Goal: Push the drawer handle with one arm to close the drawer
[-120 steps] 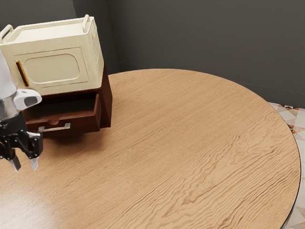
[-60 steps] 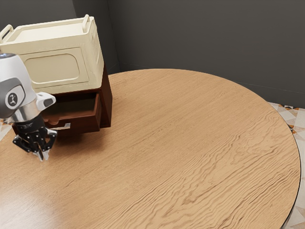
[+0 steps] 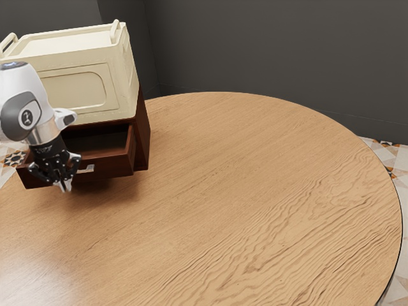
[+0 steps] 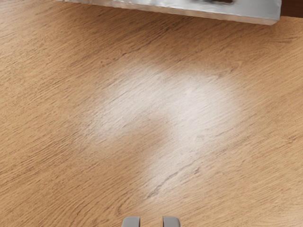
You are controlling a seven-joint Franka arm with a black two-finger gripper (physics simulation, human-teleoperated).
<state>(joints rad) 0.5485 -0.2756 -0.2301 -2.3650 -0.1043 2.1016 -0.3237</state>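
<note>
My gripper point(image 3: 65, 187) is in front of the brown drawer point(image 3: 113, 167), pointing down, its fingers close together with a narrow gap. The drawer stands pulled out of its cabinet. Its silver handle point(image 3: 87, 169) is partly hidden behind my hand in the exterior view. In the wrist view a gap separates the tips of the gripper point(image 4: 151, 222), with nothing held between them. The metal handle point(image 4: 189, 8) lies ahead of them, apart from both tips.
A cream crate point(image 3: 71, 92) with raised end handles rests on top of the dark brown cabinet point(image 3: 144, 137). Both stand near the edge of the round wooden table point(image 3: 242, 191), with dark walls behind.
From the exterior view's left, my hand has come rightward, then up toward the drawer front. The fingers have drawn closer together. The drawer and crate have not visibly moved.
</note>
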